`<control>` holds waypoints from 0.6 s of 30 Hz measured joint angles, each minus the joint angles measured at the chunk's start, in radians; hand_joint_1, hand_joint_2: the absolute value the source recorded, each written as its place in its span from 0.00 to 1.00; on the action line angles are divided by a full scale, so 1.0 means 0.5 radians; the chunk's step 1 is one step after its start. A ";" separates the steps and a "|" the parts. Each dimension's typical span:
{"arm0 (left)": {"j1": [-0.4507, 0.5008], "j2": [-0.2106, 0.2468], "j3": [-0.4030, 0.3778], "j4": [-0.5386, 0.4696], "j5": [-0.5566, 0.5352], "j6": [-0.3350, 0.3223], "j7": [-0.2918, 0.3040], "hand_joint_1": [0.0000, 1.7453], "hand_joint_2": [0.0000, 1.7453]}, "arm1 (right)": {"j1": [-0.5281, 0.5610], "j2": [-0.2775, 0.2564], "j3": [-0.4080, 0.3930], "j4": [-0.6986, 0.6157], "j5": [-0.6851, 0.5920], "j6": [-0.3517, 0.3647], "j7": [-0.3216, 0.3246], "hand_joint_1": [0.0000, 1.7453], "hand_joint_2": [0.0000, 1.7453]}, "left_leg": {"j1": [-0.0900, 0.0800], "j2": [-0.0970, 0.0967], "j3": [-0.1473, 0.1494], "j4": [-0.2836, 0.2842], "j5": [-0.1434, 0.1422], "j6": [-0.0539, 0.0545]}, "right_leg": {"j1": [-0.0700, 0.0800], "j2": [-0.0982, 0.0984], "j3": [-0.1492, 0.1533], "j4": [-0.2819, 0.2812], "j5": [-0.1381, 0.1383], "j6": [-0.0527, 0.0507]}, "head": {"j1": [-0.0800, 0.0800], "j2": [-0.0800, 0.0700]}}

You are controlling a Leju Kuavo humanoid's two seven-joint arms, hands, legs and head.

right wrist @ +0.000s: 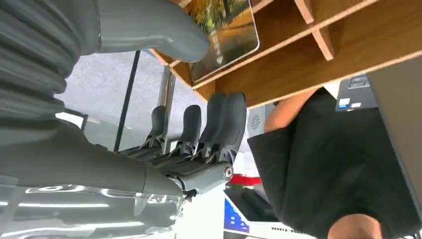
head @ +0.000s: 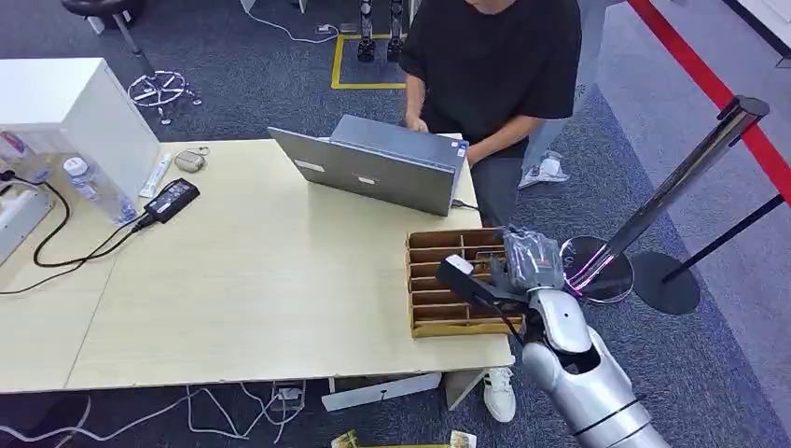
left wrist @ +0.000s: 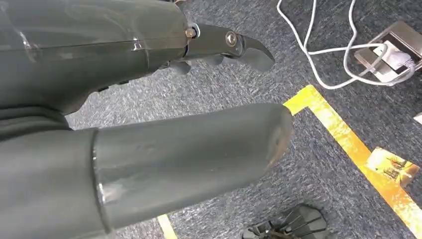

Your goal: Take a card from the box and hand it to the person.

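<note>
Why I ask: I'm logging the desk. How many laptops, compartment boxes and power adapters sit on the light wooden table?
Grey open laptop: 1
Brown wooden compartment box: 1
Black rectangular power adapter: 1
Total: 3

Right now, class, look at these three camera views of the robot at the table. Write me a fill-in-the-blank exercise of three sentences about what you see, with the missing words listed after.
1. The robot's right hand is over the wooden ____ box near the table's corner.
2. The person in the black T-shirt is working on a grey ____.
3. The left hand hangs over a floor covered in blue-grey ____.

Missing words: divided (compartmented); laptop; carpet
</note>
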 joint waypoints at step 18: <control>0.000 0.000 0.000 0.000 0.000 0.000 -0.001 0.00 0.00 | -0.001 0.026 0.031 0.079 -0.003 -0.006 -0.012 0.78 1.00 | 0.000 0.000 0.000 0.000 0.000 0.000 | 0.000 0.000 0.000 0.000 0.000 0.000 | -0.001 0.001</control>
